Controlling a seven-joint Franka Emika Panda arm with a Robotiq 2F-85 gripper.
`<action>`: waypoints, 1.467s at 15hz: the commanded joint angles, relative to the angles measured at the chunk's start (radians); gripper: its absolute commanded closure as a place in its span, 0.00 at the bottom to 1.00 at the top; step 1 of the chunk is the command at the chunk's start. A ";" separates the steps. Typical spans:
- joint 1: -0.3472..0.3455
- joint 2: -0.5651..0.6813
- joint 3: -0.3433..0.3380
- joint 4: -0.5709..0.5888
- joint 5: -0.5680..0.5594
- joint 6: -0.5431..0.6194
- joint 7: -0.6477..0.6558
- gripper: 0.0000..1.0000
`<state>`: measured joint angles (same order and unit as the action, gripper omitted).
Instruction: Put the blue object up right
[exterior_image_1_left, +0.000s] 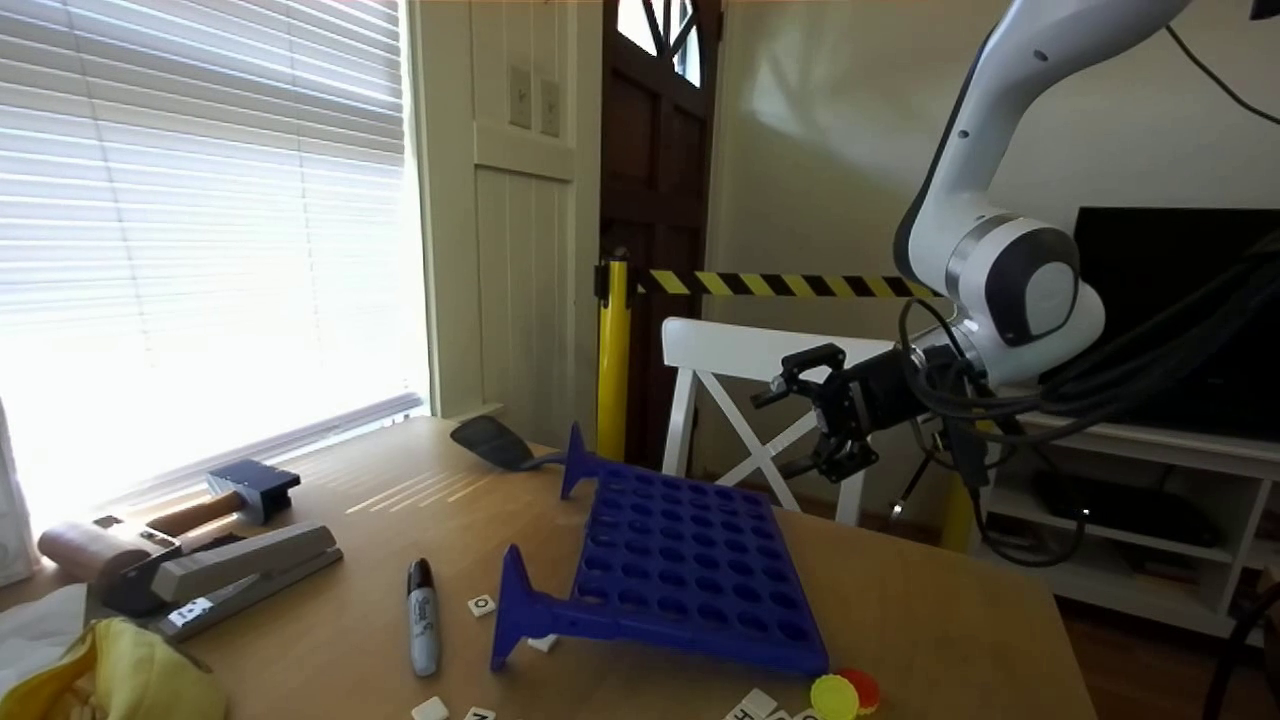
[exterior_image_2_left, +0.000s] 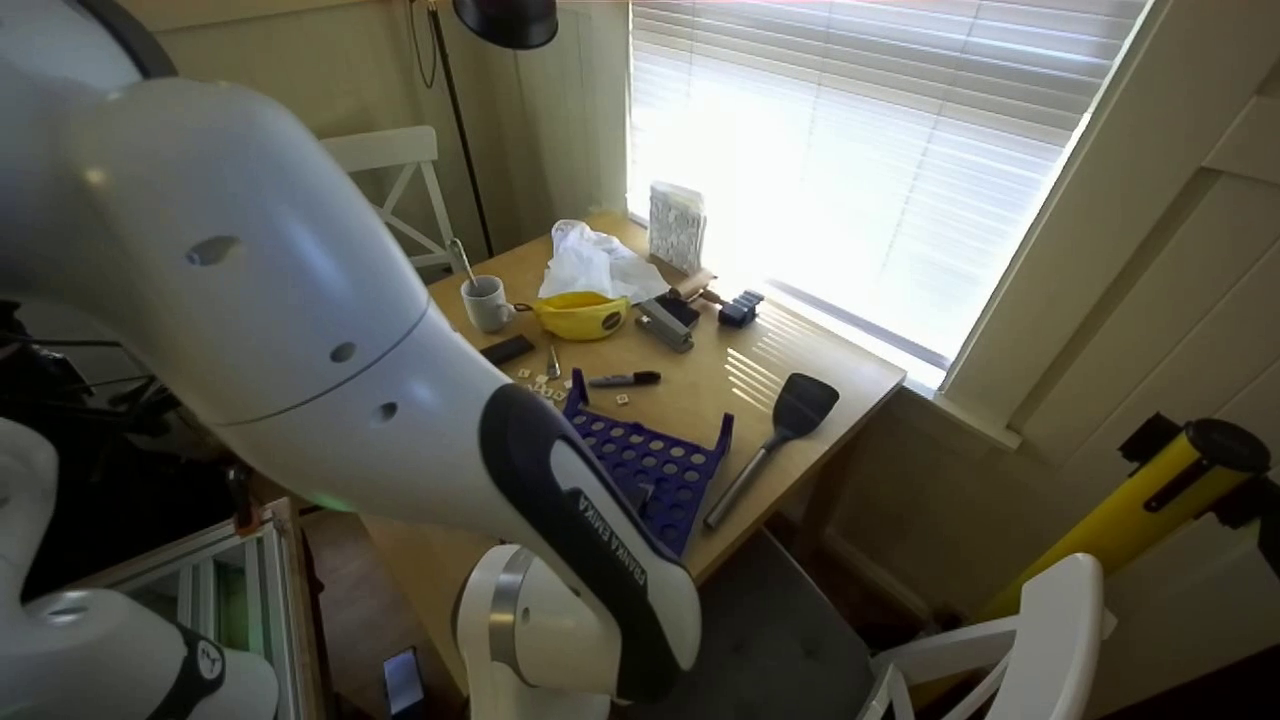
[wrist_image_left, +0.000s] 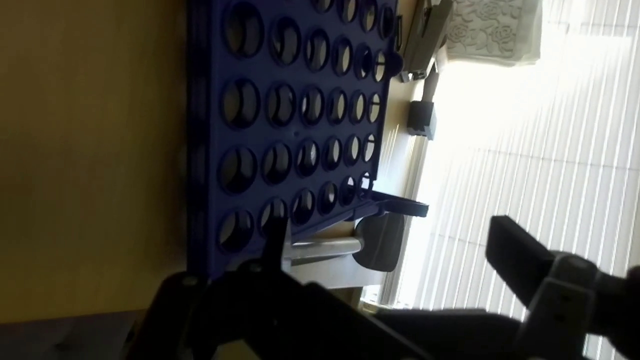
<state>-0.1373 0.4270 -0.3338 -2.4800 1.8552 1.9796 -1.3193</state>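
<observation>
Wrist view: panel (wrist_image_left: 296, 133) beyond claw (wrist_image_left: 387, 229)

Grid panel (exterior_image_1_left: 689, 570) blue; barrier tape (exterior_image_1_left: 785, 285) yellow-black striped.

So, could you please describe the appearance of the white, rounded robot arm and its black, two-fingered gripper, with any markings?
The arm is white and smooth, with dark rounded panels, a silver-coloured ring and small dark spots. White letters on a dark panel read "FRANKA EMIKA". The gripper is black, with two angular, jointed fingers. Black cables hang in loops near it.
</observation>
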 joint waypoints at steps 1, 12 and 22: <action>-0.012 0.040 0.021 0.032 0.068 0.066 -0.005 0.00; 0.027 0.097 0.065 0.100 0.075 0.229 0.066 0.00; 0.055 0.107 0.096 0.158 0.083 0.356 0.155 0.00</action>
<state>-0.0933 0.5139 -0.2463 -2.3505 1.9101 2.2922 -1.1980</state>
